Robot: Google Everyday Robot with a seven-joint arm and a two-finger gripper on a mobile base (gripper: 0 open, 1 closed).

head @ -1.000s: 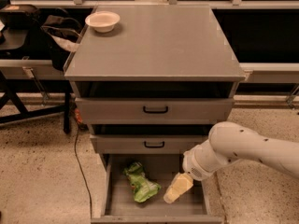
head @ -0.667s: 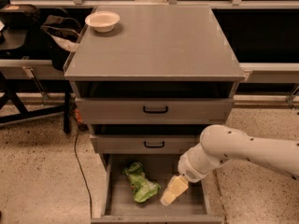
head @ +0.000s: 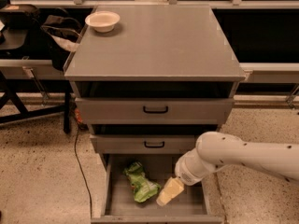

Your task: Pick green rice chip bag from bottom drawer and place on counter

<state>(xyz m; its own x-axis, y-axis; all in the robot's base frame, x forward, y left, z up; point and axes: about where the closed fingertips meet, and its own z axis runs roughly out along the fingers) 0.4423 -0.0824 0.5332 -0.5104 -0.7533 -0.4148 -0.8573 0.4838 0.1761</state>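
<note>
The green rice chip bag (head: 140,183) lies crumpled on the floor of the pulled-out bottom drawer (head: 122,208), left of centre. My white arm reaches in from the right, and the gripper (head: 168,192) with its cream-coloured fingers hangs low inside the drawer, just right of the bag and close to its lower edge. Whether it touches the bag is unclear. Above the drawers, the grey counter (head: 159,41) stretches wide and flat.
A white bowl (head: 102,20) stands at the counter's back left corner. Two upper drawers with black handles (head: 155,109) are pushed in. A dark bag and a stand sit to the left, and a black cable runs down the floor beside the cabinet.
My arm and gripper have shifted left and a little lower inside the drawer, closing the gap to the green bag. The bag has not moved.
</note>
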